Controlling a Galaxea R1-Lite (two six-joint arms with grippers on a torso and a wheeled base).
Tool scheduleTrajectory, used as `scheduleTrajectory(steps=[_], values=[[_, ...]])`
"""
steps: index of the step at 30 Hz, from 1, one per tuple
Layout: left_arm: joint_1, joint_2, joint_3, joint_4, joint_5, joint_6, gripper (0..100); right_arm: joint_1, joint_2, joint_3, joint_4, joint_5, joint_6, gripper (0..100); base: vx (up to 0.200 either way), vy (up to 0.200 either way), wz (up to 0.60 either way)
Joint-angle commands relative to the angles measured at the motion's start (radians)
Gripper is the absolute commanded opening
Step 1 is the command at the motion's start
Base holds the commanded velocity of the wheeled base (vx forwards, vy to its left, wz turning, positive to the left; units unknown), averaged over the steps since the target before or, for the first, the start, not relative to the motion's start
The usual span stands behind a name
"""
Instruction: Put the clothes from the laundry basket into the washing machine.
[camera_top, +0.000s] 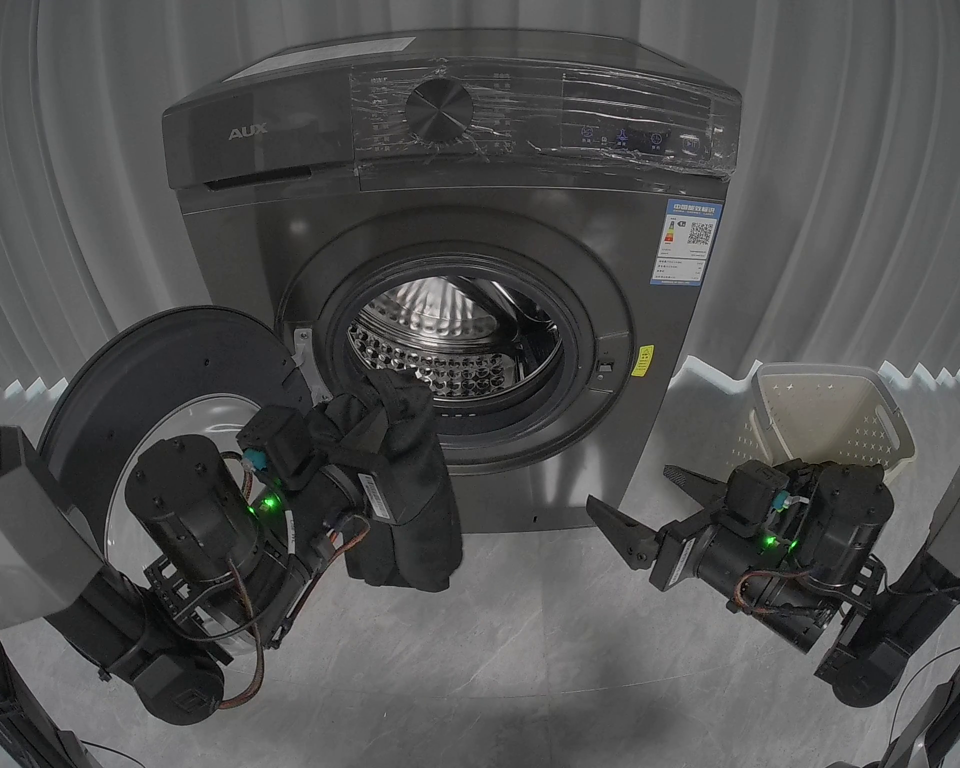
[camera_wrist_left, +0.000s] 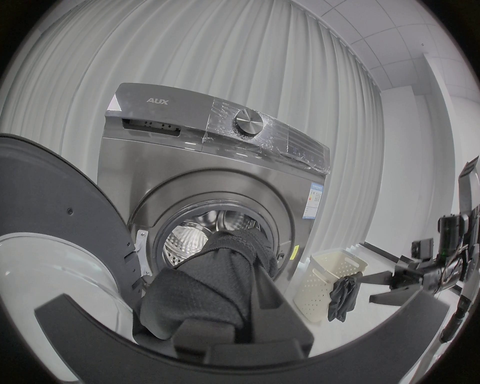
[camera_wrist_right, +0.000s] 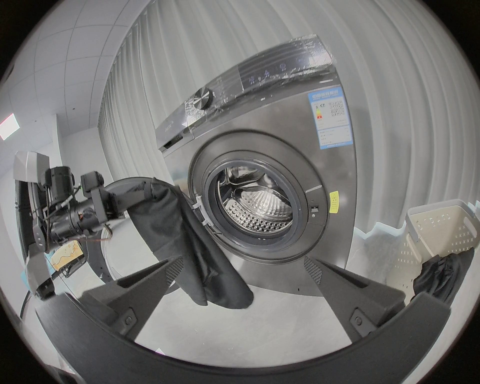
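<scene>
**Head view:** The left gripper is clenched on a black garment, holding it just in front of the lower rim of the opening of the washing machine. The cloth drapes over the claw and hangs toward the floor. The door stands wide open on the robot's left. The right gripper, fingers spread and holding nothing, hangs well apart on the right. It is near the white laundry basket, which stands beside the machine.

**Left wrist view:** The black garment bunches over the claw in front of the steel drum. A second dark garment hangs over the basket's rim.

**Right wrist view:** The right claw's parted fingers frame the machine's front. The black garment hangs from the left claw, outside the drum and beside the door hinge.
</scene>
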Motion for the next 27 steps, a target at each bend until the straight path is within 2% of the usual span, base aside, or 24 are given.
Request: scheduleTrajectory(steps=[1, 6, 8, 10, 11, 17, 27], values=[[-0.004, -0.002, 0.017, 0.000, 0.007, 0.000, 0, -0.001, -0.040, 0.011, 0.000, -0.003, 0.003, 100, 0.000, 0.000, 0.00], [-0.005, -0.016, 0.026, 0.008, 0.008, -0.006, 0, -0.006, -0.045, 0.009, 0.000, -0.003, 0.004, 100, 0.000, 0.000, 0.00], [-0.004, 0.001, 0.027, 0.001, 0.014, 0.011, 0, -0.006, -0.043, 0.009, 0.000, -0.003, 0.004, 100, 0.000, 0.000, 0.00], [-0.005, 0.032, 0.032, 0.001, 0.053, 0.053, 0, -0.004, -0.039, 0.008, 0.000, 0.000, 0.004, 100, 0.000, 0.000, 0.00], [-0.005, 0.036, 0.029, 0.000, 0.060, 0.059, 0, -0.004, -0.039, 0.008, 0.000, 0.000, 0.004, 100, 0.000, 0.000, 0.00], [-0.005, 0.056, 0.013, -0.002, 0.064, 0.051, 0, 0.003, -0.042, 0.009, 0.000, -0.003, 0.004, 100, 0.000, 0.000, 0.00], [-0.007, 0.075, 0.007, -0.002, 0.060, 0.054, 0, 0.010, -0.035, 0.009, -0.001, -0.003, 0.006, 100, 0.180, 0.000, 0.00]])
